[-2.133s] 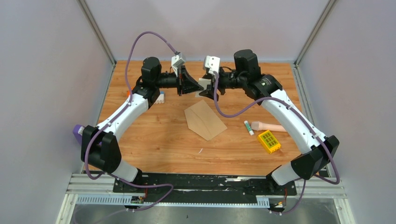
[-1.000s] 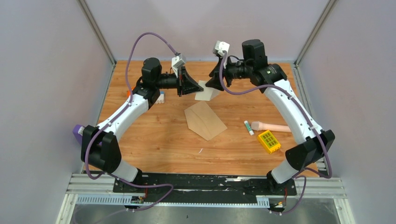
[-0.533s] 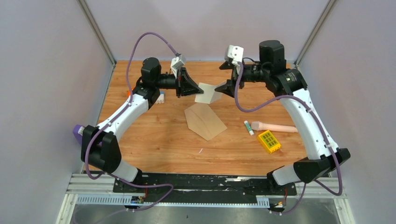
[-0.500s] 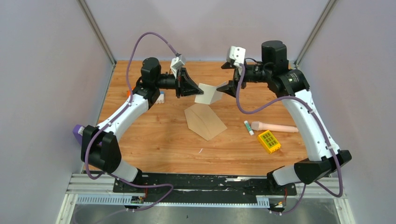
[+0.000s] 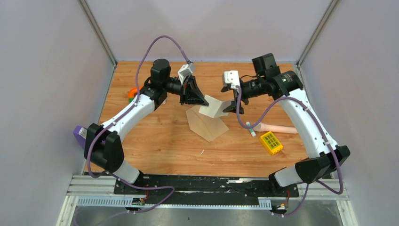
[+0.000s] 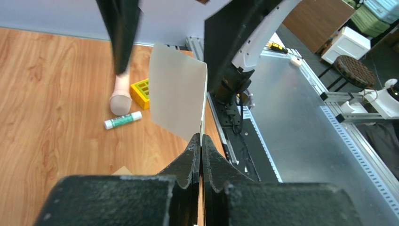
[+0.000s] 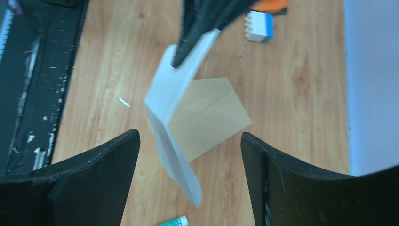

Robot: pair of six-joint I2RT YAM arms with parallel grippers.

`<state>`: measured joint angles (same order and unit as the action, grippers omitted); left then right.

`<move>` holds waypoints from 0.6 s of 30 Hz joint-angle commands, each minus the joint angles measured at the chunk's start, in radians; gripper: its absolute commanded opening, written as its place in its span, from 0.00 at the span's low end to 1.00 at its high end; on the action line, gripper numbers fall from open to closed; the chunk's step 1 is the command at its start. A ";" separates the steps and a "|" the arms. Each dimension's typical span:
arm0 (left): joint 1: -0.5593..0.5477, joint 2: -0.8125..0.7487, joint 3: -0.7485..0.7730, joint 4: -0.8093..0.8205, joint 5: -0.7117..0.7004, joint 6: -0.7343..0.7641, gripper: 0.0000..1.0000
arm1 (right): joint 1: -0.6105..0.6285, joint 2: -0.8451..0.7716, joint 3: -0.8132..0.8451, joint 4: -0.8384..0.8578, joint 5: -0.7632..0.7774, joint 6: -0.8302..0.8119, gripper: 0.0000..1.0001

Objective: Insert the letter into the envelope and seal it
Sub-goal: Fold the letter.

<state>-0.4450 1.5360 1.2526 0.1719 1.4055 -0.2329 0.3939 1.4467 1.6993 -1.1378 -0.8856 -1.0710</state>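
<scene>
Left gripper (image 6: 201, 136): jaws closed on one edge of the letter (image 5: 212, 107), now held high over the far edge of the envelope (image 5: 207, 125). Right gripper (image 5: 229, 100): jaws wide, sheet released, fingers flanking its free end. Insertion not begun. Glue stick (image 5: 250, 129) and yellow block (image 5: 271, 142) lie right, close together.

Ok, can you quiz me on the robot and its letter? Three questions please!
1. True or false: the left pincer is shut on the letter.
2. Where is the envelope? A: lying flat on the table. B: leaning on the wall. C: hanging in the air.
3. Fill the gap: the right pincer is ___ (open or shut).

Key: 1 true. 2 A. 3 open.
</scene>
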 commanded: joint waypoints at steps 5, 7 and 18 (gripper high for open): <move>-0.003 -0.004 0.033 -0.031 0.041 0.044 0.04 | 0.099 0.040 0.025 -0.118 0.008 -0.051 0.54; -0.004 -0.008 0.033 -0.044 0.043 0.058 0.04 | 0.098 0.031 0.032 -0.121 0.020 -0.056 0.52; -0.003 -0.009 0.036 -0.055 0.049 0.068 0.03 | 0.097 0.001 0.002 -0.128 0.097 -0.079 0.41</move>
<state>-0.4458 1.5429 1.2526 0.1211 1.4319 -0.1837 0.4942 1.4811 1.7008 -1.2495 -0.8021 -1.1164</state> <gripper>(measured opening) 0.039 0.460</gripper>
